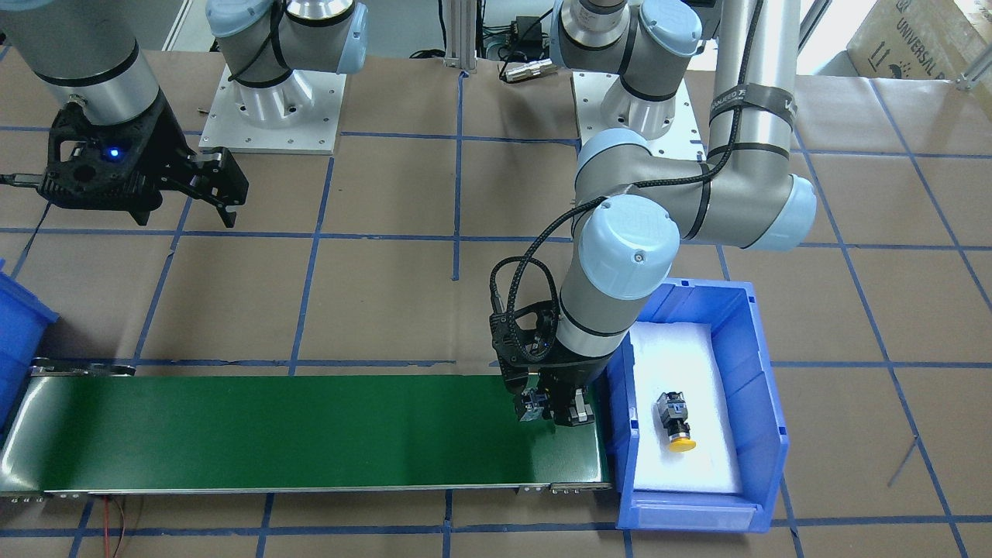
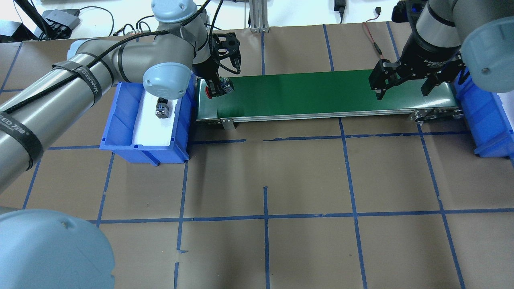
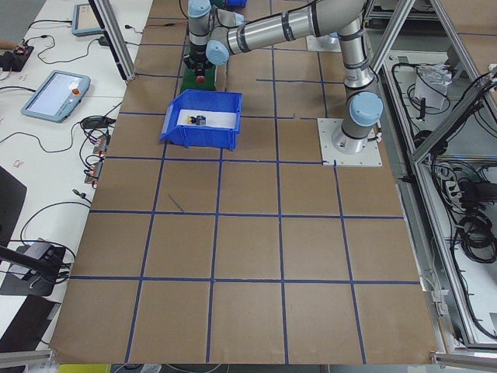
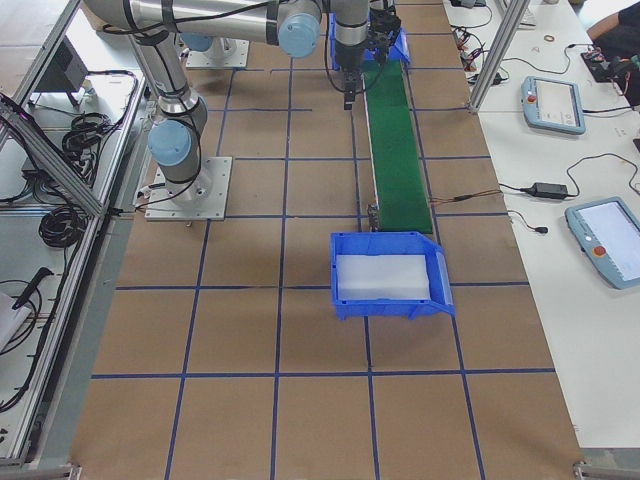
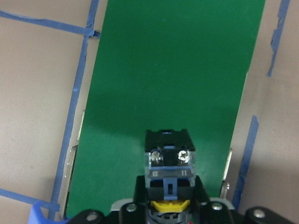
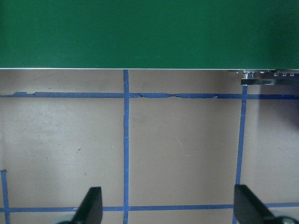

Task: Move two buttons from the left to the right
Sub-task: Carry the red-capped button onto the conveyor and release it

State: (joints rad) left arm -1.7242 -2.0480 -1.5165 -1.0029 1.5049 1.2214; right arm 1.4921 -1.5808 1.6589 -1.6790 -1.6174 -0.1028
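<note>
Your left pincer (image 1: 552, 411) clamped on red button (image 5: 168, 156) over one end of belt (image 1: 310, 434); right pincer (image 2: 401, 94), fingers apart, near other end.

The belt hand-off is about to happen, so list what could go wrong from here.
1. The left claw holds the red-capped push-button switch over the green conveyor belt's very end, next to the blue plastic bin; released tilted, it might roll off the edge.
2. The open right claw hangs beside the belt's far end, so it may miss the arriving switch.
</note>
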